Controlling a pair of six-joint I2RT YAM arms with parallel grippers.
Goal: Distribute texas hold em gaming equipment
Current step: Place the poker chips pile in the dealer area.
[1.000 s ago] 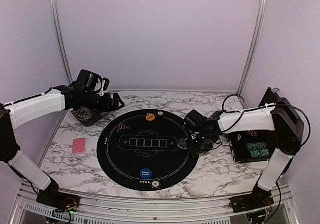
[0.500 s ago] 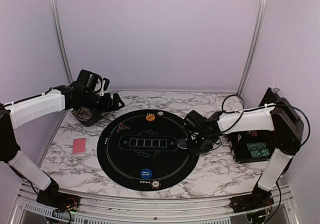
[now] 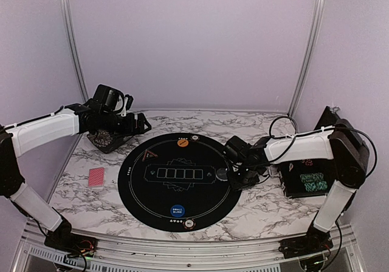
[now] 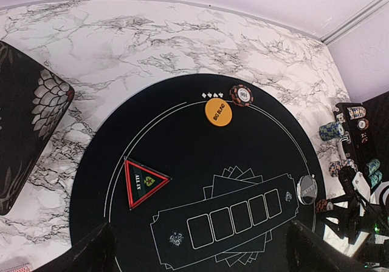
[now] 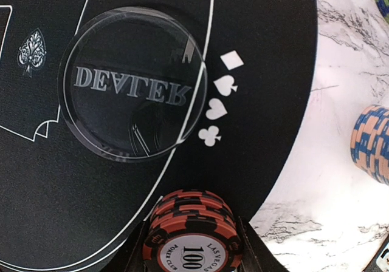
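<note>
At the near edge of the mat [image 3: 137, 193] a blue button [image 3: 176, 210] and a chip [image 3: 189, 223] sit together. The red cards [image 3: 96, 177] lie off the mat, toward the table's left edge. Little has changed in the last second. The right gripper [image 5: 193, 257] has only crept slightly outward along the mat's right edge, half-closed on a stack of red chips [image 5: 189, 214] beside the dealer button [image 5: 134, 84]. The stack looks close to being set down there, so that seat probably isn't finished. At the far edge an orange button [image 4: 218, 112] and a chip [image 4: 241, 95] are already in place. The left gripper [image 3: 140, 125] hangs wide open and empty over the table's far-left corner, and it hasn't moved.
</note>
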